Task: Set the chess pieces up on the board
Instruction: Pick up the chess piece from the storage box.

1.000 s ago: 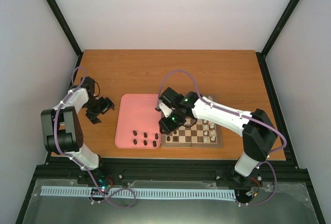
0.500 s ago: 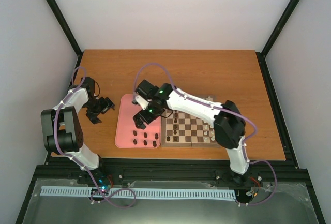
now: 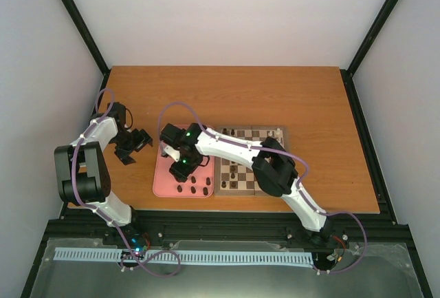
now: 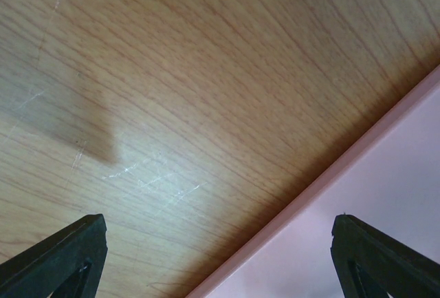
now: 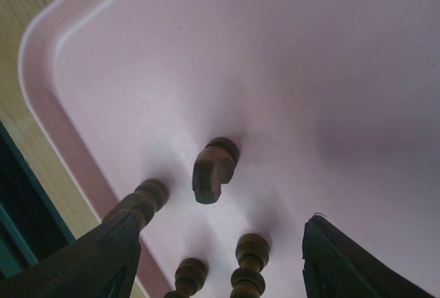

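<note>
Now, right gripper (image 5: pixel 221 221): fingers spread over the dark brown wooden knight (image 5: pixel 214 167) on the pink plastic tray (image 5: pixel 344 71).
Knight grasp: we would centre, lower, pinch its body.
Left gripper (image 4: pixel 220 260): spread, parked.

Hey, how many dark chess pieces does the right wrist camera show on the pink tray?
4: the knight mid-frame, one piece to its lower left, two pieces at the bottom edge. Others may lie out of this view.
</note>
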Robot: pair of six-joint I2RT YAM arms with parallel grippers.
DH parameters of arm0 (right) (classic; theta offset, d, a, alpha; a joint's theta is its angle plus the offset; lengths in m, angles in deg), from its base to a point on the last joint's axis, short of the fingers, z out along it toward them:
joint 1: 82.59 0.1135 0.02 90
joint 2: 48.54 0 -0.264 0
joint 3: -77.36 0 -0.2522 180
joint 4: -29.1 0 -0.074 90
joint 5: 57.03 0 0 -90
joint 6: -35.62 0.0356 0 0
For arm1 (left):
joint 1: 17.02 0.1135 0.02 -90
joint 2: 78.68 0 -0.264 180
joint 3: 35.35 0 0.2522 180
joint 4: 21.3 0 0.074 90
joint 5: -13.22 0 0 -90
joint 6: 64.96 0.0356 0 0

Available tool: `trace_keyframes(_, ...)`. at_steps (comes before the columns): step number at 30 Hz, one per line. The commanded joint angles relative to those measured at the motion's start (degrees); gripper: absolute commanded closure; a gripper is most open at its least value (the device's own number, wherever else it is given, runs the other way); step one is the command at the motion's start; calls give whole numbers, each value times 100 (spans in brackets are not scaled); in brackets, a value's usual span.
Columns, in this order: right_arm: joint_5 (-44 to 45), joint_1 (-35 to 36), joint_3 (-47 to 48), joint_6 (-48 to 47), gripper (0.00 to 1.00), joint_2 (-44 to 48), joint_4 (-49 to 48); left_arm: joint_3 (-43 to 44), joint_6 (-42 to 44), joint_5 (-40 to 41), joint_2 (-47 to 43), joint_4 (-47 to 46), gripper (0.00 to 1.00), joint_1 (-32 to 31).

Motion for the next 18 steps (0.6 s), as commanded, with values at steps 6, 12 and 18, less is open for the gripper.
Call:
trace_keyframes(6,12,23,443,-190,43,-361,152,116,24,-46,-115,17,0,24)
trace_keyframes(12,-75,23,706,-237,48,-593,211,121,32,-47,-98,11,0,27)
trace_keyframes(18,-100,23,854,-256,54,-712,241,107,28,-50,-81,5,0,29)
